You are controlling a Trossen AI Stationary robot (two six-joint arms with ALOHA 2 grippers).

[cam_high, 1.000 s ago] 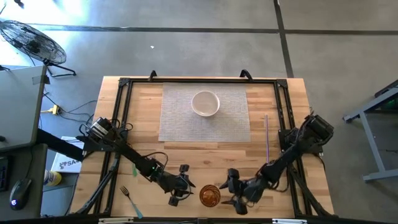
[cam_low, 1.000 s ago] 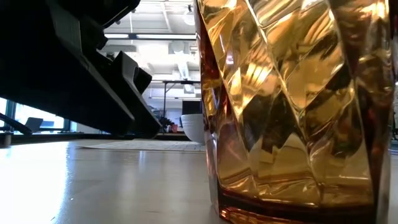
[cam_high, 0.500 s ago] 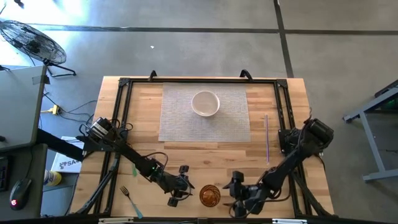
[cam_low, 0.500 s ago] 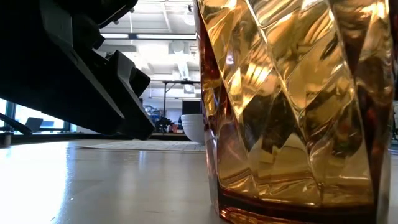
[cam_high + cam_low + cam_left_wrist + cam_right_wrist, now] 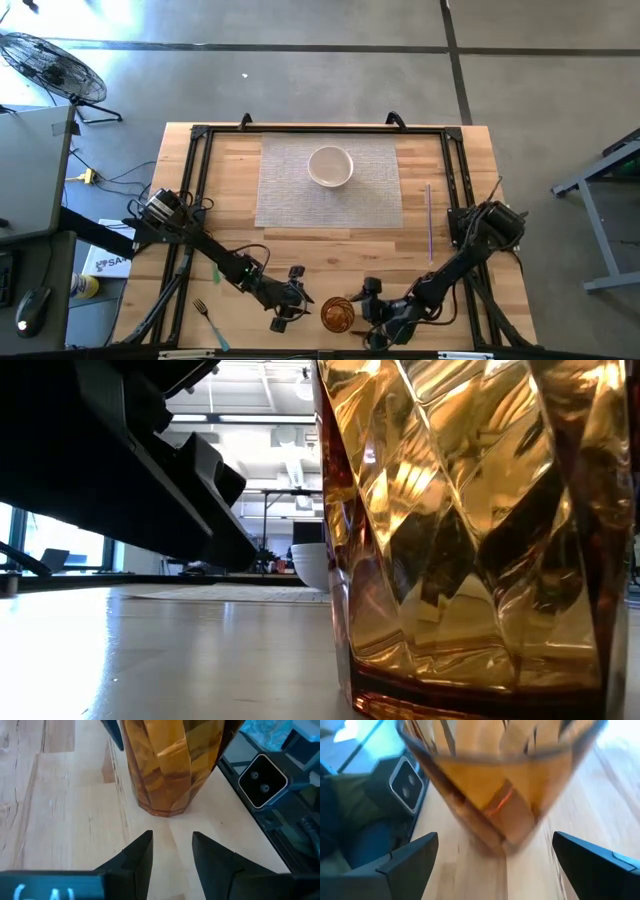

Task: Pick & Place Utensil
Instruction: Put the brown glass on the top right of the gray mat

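An amber faceted glass [image 5: 337, 315] stands at the table's near edge and fills the right half of the low view [image 5: 470, 540]. My left gripper [image 5: 303, 299] sits just left of it, open, fingers [image 5: 172, 842] pointing at the glass base [image 5: 165, 800] with a gap between. My right gripper [image 5: 368, 312] is just right of the glass, open wide, and its fingers [image 5: 495, 837] stand on either side of the glass [image 5: 495, 785] without visibly touching it. A fork with a teal handle [image 5: 208, 318] lies flat near the near-left corner. A thin purple stick [image 5: 429, 220] lies flat on the right side.
A white bowl [image 5: 330, 165] sits on a grey placemat [image 5: 285, 195] at the far middle of the table. A black frame [image 5: 195, 160] runs along the table's sides. Bare wood lies between the mat and the grippers. The left arm [image 5: 100, 470] darkens the low view's upper left.
My right gripper has come down and opened wider at the amber glass until its open fingers flank it. The glass, fork and purple stick have stayed in place.
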